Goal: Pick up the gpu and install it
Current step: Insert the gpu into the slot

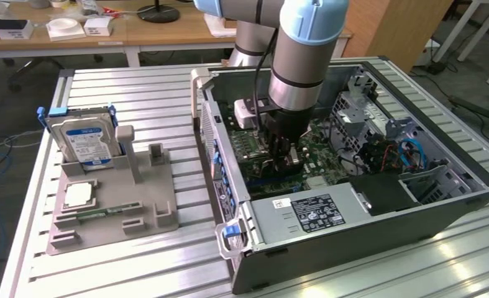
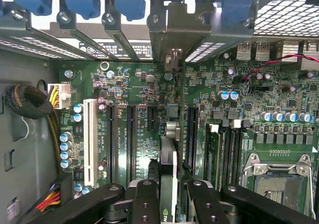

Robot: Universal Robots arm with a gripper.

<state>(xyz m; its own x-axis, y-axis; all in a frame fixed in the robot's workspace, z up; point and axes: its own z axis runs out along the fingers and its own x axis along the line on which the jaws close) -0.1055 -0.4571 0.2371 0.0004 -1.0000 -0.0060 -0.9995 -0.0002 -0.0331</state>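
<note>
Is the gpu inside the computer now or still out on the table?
Inside. The hand holds the gpu edge-on just above the motherboard, within the computer case.

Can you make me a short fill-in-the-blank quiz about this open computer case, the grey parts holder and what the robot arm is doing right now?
1. The gripper holds the thin dark GPU card edge-on above the green ____.
2. The silver hard drive with the blue-white label stands upright in the grey ____.
3. The arm reaches down into the open black computer ____.

Missing words: motherboard; holder; case
</note>
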